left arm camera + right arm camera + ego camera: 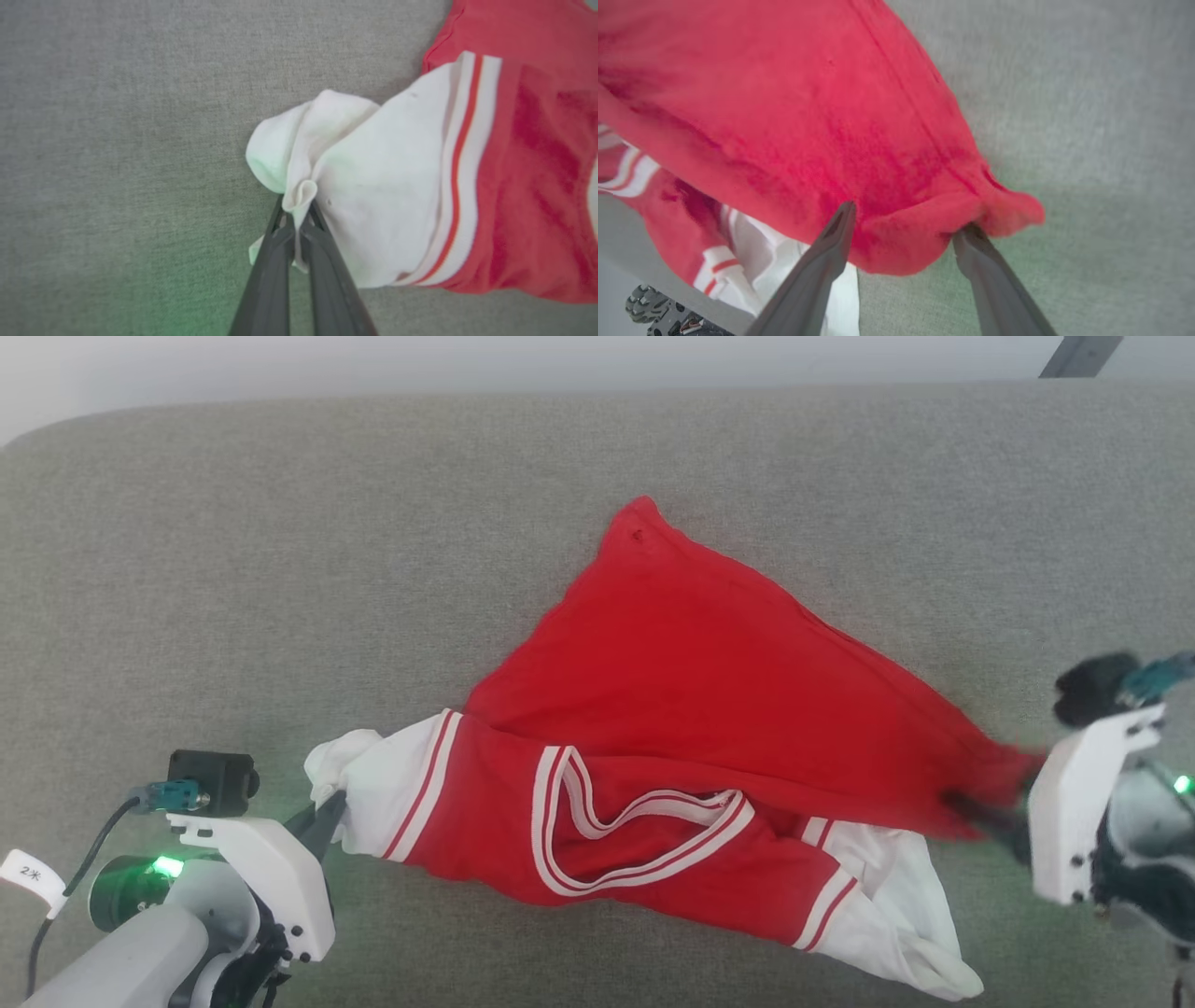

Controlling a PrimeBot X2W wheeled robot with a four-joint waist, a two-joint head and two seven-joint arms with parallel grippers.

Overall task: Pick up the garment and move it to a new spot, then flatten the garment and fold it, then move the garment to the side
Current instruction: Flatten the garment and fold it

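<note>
The garment is a red shirt with white sleeves and striped trim, lying crumpled across the grey surface. My left gripper is shut on its white left sleeve, the fingers pinching a fold of cloth at the tip. My right gripper is open, its two fingers spread on either side of a red corner of the garment that bulges between them. In the head view that gripper is blurred at the red hem's right end.
A grey fabric surface runs all around the garment, with its far edge near the top of the head view. A shoe sole shows low in the right wrist view's corner.
</note>
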